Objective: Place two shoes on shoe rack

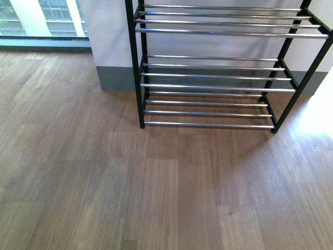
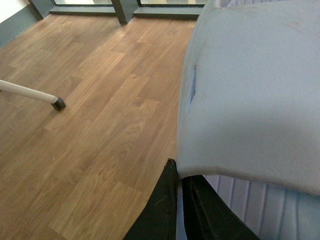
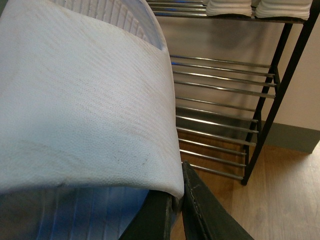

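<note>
The shoe rack (image 1: pixel 141 78), a black frame with chrome bars, stands against the wall in the front view, and no shoe or arm shows there. In the right wrist view the shoe rack (image 3: pixel 260 125) is close by. On its highest tier in that view rest two white ribbed soles (image 3: pixel 230 6) of other shoes, cut off by the frame edge. My right gripper (image 3: pixel 179 187) is shut on the edge of a white shoe. My left gripper (image 2: pixel 177 172) is also shut on the edge of a white shoe, over the wooden floor. A pale shoe fills much of each wrist view.
A pale shoe is held in the left fingers. A white pole with a dark foot (image 2: pixel 59 103) rests on the floor in the left wrist view. Wooden floor (image 1: pixel 156 192) stretches in front of the rack. A grey baseboard (image 1: pixel 117 78) and a window lie at the left.
</note>
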Robot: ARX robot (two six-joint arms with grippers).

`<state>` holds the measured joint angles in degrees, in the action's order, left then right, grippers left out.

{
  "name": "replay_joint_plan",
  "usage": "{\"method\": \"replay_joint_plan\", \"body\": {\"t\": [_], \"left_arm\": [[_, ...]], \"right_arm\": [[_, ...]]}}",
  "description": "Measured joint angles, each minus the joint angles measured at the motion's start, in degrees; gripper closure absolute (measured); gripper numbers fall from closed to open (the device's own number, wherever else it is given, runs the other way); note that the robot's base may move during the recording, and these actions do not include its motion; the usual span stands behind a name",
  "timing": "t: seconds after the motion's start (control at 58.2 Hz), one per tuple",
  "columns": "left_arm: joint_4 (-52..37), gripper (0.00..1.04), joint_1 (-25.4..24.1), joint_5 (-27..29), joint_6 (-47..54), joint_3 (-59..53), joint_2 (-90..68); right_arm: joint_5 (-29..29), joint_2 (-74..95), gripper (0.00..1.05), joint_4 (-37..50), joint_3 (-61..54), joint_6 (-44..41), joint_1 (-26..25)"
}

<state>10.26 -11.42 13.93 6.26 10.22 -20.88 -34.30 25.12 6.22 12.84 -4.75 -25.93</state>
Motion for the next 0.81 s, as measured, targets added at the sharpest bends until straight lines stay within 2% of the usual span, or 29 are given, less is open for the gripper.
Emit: {"method": "replay_joint_plan", "body": {"t": [0.808], "left_arm": [[0.0, 1.03, 0.0, 0.2, 0.0, -0.1, -0.1]], "right_arm": [[-0.1, 0.1, 1.03, 0.0, -0.1, 0.2, 0.0]]}}
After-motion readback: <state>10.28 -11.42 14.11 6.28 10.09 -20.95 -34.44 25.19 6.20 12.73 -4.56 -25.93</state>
